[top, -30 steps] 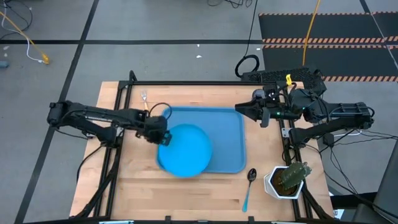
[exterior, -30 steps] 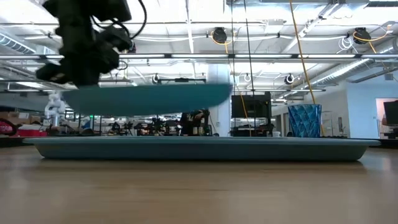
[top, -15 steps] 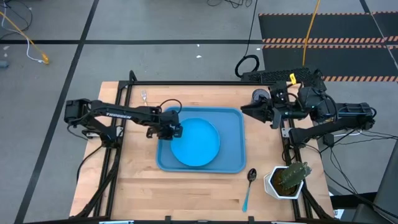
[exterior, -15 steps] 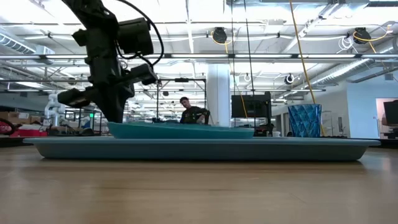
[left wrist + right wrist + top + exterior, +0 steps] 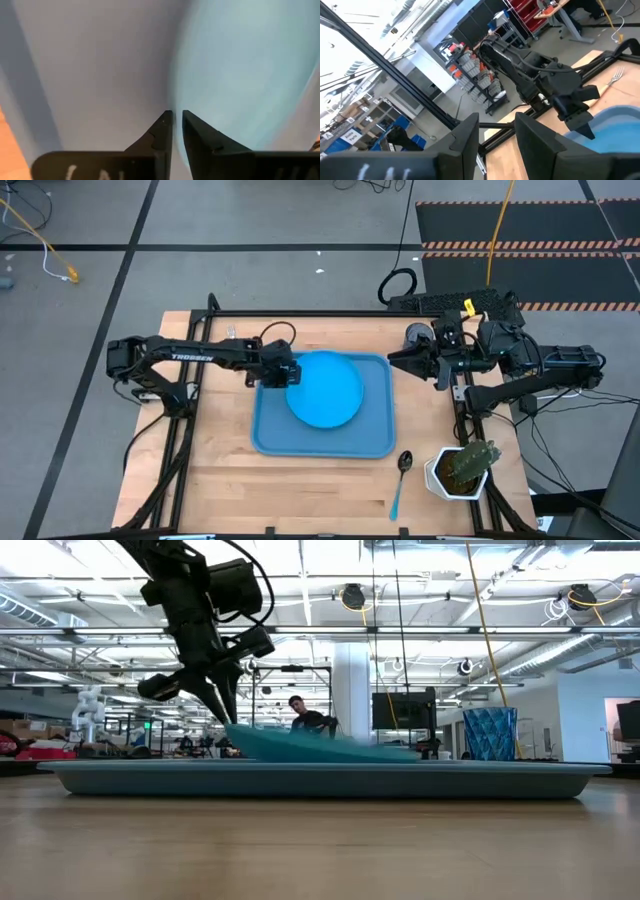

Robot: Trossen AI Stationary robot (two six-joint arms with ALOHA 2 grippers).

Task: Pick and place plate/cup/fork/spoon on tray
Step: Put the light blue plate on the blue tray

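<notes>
Over the wooden counter (image 5: 220,470), seen from above, the blue tray (image 5: 375,435) lies at the middle with the plate (image 5: 325,388) on its twelve o'clock half; the left gripper (image 5: 284,370) sits at the plate's nine o'clock edge. The right gripper (image 5: 393,357) hangs off the tray's two o'clock corner, jaws parted and empty. The fork (image 5: 231,335) lies at the counter's eleven o'clock, the spoon (image 5: 401,477) at five o'clock beside a potted cactus (image 5: 463,468). From counter height, the plate (image 5: 320,745) tilts, its edge lifted under the left gripper (image 5: 222,708); the cup (image 5: 490,733) stands beyond the tray (image 5: 320,780). At the left wrist, the jaws stand nearly together, and I cannot tell whether they grip the plate (image 5: 250,70). At the right wrist, the left arm (image 5: 535,85) and fork (image 5: 616,75) appear above and right of the parted jaws.
</notes>
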